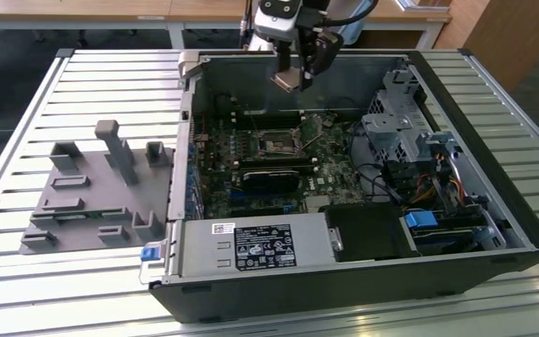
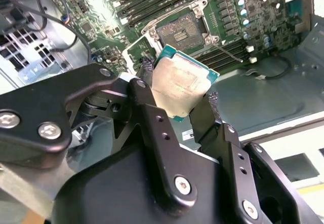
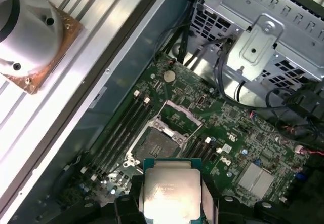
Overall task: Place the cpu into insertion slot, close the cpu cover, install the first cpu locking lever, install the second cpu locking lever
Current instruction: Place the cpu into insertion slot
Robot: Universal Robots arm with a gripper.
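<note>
The cpu [image 2: 188, 79], clamped by its edges in the closed hand [image 2: 178, 83], hangs well above the slot [image 2: 182, 29] inside the case [image 1: 363, 284].

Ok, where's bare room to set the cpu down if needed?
The table slats are bare between the grey fixture and the far edge, and along the near edge. Inside the case it is crowded: motherboard, drive cage, cables.

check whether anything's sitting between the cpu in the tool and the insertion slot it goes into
Nothing visible does. The tool holds the cpu in the air. In the second wrist view the insertion slot lies beyond it, its dark centre uncovered, with only open air between them.
</note>
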